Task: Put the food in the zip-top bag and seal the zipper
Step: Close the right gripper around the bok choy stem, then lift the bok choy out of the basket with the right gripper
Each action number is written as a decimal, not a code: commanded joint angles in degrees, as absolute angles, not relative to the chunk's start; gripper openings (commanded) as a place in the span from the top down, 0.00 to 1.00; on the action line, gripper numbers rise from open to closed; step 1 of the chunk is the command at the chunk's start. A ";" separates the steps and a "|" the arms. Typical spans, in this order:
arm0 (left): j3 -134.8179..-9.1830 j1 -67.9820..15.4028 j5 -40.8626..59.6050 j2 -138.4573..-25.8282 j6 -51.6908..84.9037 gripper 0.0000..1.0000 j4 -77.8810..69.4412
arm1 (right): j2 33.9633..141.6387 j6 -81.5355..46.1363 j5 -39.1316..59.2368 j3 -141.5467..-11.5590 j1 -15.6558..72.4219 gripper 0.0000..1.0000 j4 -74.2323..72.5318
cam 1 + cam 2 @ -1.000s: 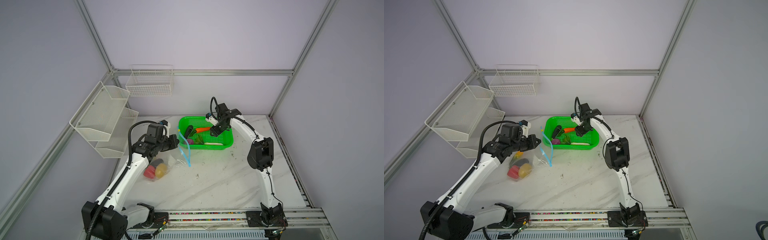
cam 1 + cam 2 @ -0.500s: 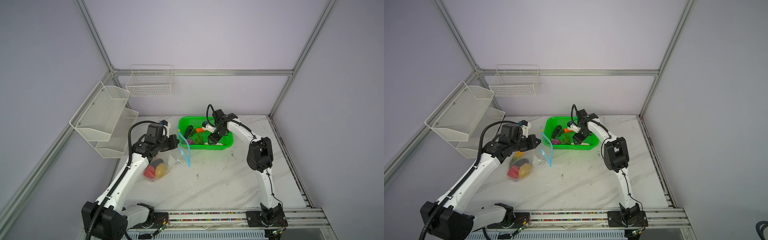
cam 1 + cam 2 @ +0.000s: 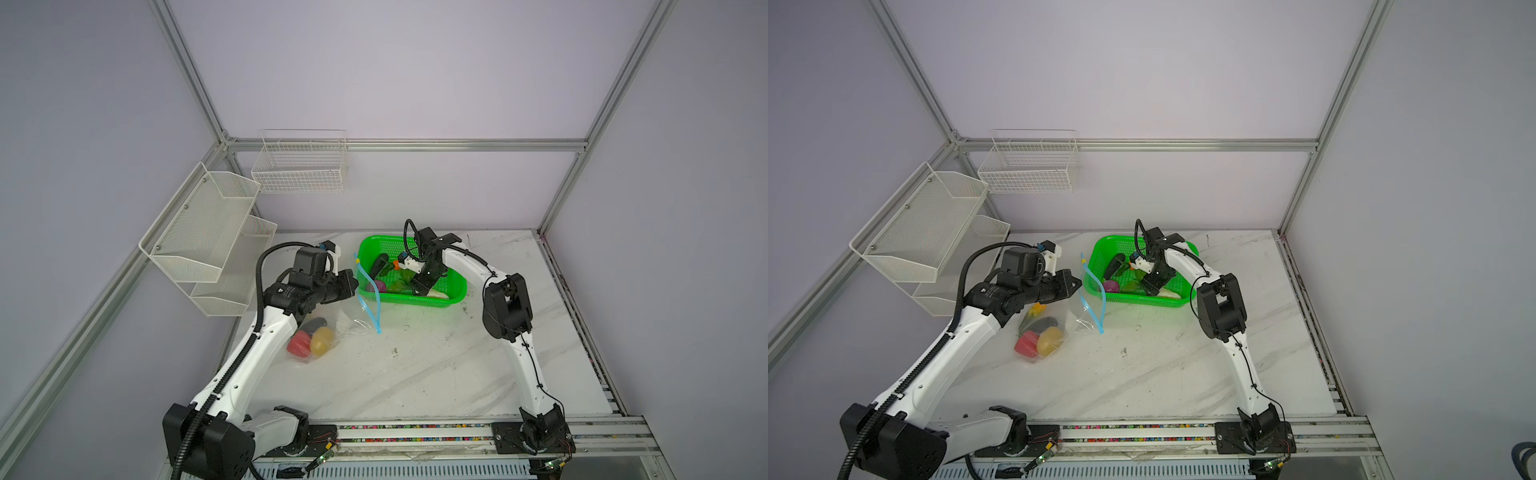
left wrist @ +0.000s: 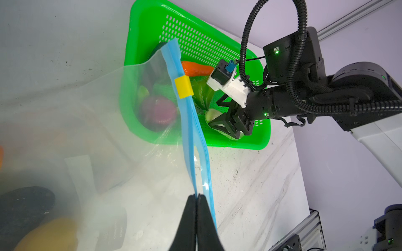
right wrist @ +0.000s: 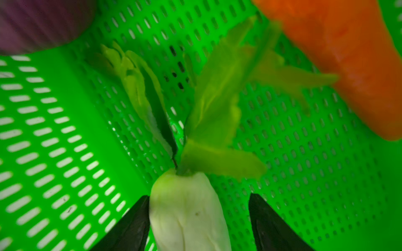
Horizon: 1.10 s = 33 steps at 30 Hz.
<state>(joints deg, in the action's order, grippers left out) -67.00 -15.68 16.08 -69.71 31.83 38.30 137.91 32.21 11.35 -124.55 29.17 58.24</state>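
the white marble-patterned tabletop (image 3: 415, 374) carries everything. on its left half lies the large clear crinkly plastic zip-top bag (image 3: 345, 320) (image 4: 87, 108), with its mouth end raised just beside the bright green perforated plastic basket (image 3: 407, 298) (image 3: 1142, 300), which stands at the back middle of the table.

the black left gripper (image 4: 196, 196) (image 3: 1077, 286) is pinched tight on the light blue zipper strip (image 4: 189, 134) (image 3: 371, 299) at the bag's mouth, holding that edge up off the table. the black right gripper (image 5: 199, 195) (image 3: 419, 286) reaches down into the basket with its claw spread wide astride the white toy radish (image 5: 187, 213) (image 4: 212, 114) - one finger lies against the radish's side, the other stands clear of it.

inside the bag, low on the table by the left arm, sit the red toy pepper (image 3: 298, 344) (image 3: 1026, 343), the yellow toy potato (image 3: 322, 340) (image 3: 1050, 340) touching it, and a dark toy eggplant (image 3: 1044, 323) just behind them. in the basket with the radish lie the orange toy carrot (image 5: 348, 54) (image 4: 195, 68), the purple toy onion (image 4: 158, 109) (image 5: 32, 21) and a second dark eggplant (image 3: 379, 264) at the far left corner; the radish's green leaves (image 5: 217, 113) fan out between onion and carrot.

the zipper's two lips stand a little apart near the left gripper - the small yellow slider tab (image 4: 184, 87) (image 3: 357, 260) sits at the strip's upper end.
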 commanded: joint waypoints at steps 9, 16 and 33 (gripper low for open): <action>-67.68 -15.20 16.21 -68.37 31.36 1.00 37.53 | 140.57 31.91 10.69 -127.62 30.50 0.33 60.03; -67.61 -15.12 15.91 -68.11 31.29 1.00 37.64 | 139.64 31.22 8.64 -124.49 30.67 0.26 58.87; -67.37 -15.16 16.12 -68.19 32.19 1.00 37.57 | 137.16 29.20 9.49 -126.22 30.76 0.45 57.91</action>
<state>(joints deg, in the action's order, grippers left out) -67.00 -15.64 16.05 -69.71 31.88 38.48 139.41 29.47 8.99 -124.90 30.46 57.82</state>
